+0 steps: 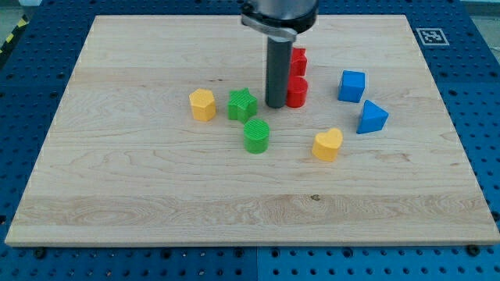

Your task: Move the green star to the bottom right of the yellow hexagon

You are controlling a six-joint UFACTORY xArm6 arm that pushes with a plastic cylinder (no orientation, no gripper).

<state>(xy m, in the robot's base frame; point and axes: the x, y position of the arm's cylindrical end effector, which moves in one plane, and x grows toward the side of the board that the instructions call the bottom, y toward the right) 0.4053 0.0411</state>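
Green star (pixel 242 104) sits upright on the bench (pixel 117 195), ridged top, pointed edges, just right of the yellow hexagon (pixel 202 104) and above the green cylinder (pixel 256 136). No end effector, just a rod; my tip (pixel 276 105) is just right of the star, beside a red block (pixel 296 91).

Board: pale wooden board (pixel 156 195), visible grain, smooth matt finish.
Rod: dark cylindrical rod, faintly sheened like metal or hard plastic; my tip (pixel 276 105).
Green blocks: green plastic-looking star (pixel 242 104) and green plastic-looking cylinder (pixel 256 136), finely ridged tops.
Yellow blocks: yellow plastic-looking hexagon (pixel 202 104) and yellow plastic-looking heart (pixel 327 144), matt.
Blue blocks: blue plastic-looking cube (pixel 351 86) and blue plastic-looking triangular block (pixel 372 117), matt.
Surround: blue perforated base (pixel 469 62), seemingly painted metal.
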